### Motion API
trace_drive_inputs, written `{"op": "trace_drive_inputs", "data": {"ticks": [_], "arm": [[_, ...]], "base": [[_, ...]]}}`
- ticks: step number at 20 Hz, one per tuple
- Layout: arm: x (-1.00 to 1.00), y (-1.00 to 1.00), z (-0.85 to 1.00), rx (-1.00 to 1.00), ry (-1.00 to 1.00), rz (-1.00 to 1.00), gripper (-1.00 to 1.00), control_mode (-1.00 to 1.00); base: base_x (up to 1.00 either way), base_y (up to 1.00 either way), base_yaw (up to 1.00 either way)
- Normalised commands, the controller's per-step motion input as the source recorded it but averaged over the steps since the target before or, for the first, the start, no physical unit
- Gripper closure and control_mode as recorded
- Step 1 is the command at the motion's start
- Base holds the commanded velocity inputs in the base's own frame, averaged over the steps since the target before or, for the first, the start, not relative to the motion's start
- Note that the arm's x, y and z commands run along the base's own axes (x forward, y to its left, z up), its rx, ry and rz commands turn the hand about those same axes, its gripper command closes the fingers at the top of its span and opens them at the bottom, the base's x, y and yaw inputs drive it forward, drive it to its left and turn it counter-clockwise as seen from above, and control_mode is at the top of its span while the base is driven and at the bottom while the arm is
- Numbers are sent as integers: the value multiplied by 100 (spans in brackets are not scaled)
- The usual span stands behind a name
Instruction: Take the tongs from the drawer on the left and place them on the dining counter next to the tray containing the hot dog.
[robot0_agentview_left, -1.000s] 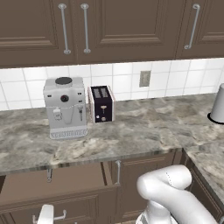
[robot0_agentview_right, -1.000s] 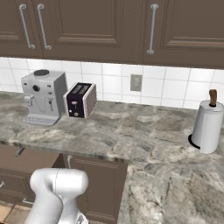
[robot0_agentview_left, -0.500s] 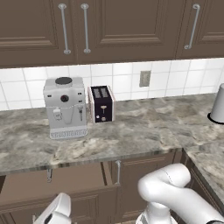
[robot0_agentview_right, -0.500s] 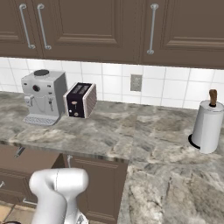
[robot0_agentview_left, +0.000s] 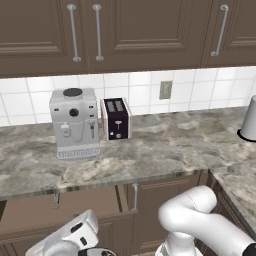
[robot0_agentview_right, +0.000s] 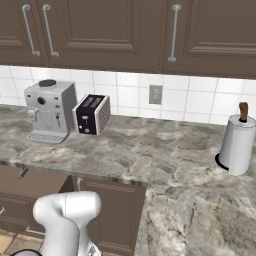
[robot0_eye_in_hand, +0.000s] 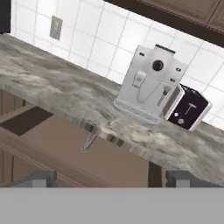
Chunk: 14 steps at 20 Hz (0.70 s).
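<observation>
Your hand (robot0_agentview_left: 70, 235) has risen into sight below the bench (robot0_agentview_left: 150, 150), in front of the drawer (robot0_agentview_left: 65, 210), fingers (robot0_eye_in_hand: 39, 178) spread and empty; you have not reached the tongs yet.

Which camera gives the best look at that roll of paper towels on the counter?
The right base view: the paper towel roll stands whole there, upright on its holder with the brown knob on top. The left base view catches just a cropped slice of it at the right edge.

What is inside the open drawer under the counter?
The drawer stands pulled out below the counter. Its visible brown floor holds the metal tongs; the counter edge and robot cover the rest.
</observation>
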Motion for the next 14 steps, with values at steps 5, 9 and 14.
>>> {"op": "trace_drive_inputs", "data": {"ticks": [5, 9, 14], "arm": [[0, -41, 24, 34, 32, -2, -100, -100], [0, -24, 4, 18, 31, -3, -100, -100], [0, -5, 0, 7, 32, -4, -100, -100]], "base": [[0, 0, 0], [0, 0, 0], [0, 0, 0]]}}
